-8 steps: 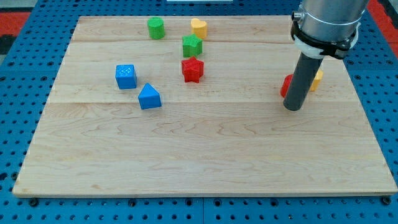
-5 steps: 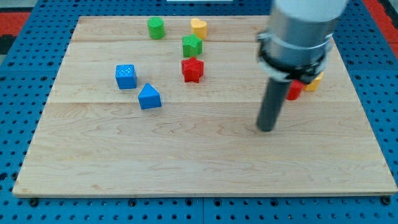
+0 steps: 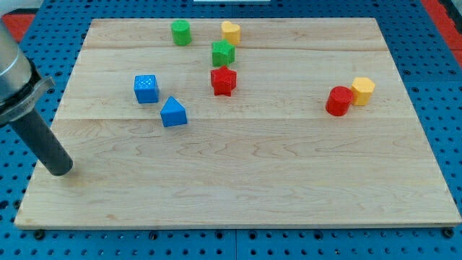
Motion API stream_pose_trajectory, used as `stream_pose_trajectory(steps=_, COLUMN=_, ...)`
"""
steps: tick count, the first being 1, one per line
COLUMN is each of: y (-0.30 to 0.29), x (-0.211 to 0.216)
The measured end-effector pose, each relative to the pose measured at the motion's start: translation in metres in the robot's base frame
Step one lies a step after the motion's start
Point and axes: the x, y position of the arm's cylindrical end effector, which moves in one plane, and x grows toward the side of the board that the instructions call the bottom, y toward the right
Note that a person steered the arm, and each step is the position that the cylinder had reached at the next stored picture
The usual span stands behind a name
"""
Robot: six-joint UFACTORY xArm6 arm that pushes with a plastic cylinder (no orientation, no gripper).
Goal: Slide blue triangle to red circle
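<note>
Since the earlier frames, my tip [image 3: 59, 172] has swung across the board from the view's right, beside the red circle [image 3: 338, 101], to the far left edge; the blocks lie where they lay before, and the red circle and the yellow hexagon [image 3: 362, 91], formerly partly hidden behind the rod, show whole, touching each other.

Camera view: my tip rests on the wooden board [image 3: 238, 180] near its left edge, touching no block; it is a plain rod with no jaws to open or close, and it holds nothing; the blue triangle [image 3: 173, 113] lies to the right of my tip and a little toward the view's top, well apart from it; the blue cube [image 3: 146, 88] sits just up-left of the triangle; the red star [image 3: 223, 80] stands below the green star [image 3: 223, 53]; the green cylinder [image 3: 180, 32] and yellow heart [image 3: 231, 32] sit near the top edge; the red circle lies far to the right of the blue triangle.
</note>
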Motion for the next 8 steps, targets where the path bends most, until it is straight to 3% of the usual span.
stream_pose_trajectory(steps=2, y=-0.012, x=-0.004)
stream_pose_trajectory(steps=3, y=-0.029, x=-0.031)
stream_pose_trajectory(steps=5, y=0.113, x=-0.099)
stream_pose_trajectory(steps=8, y=0.337, x=-0.087)
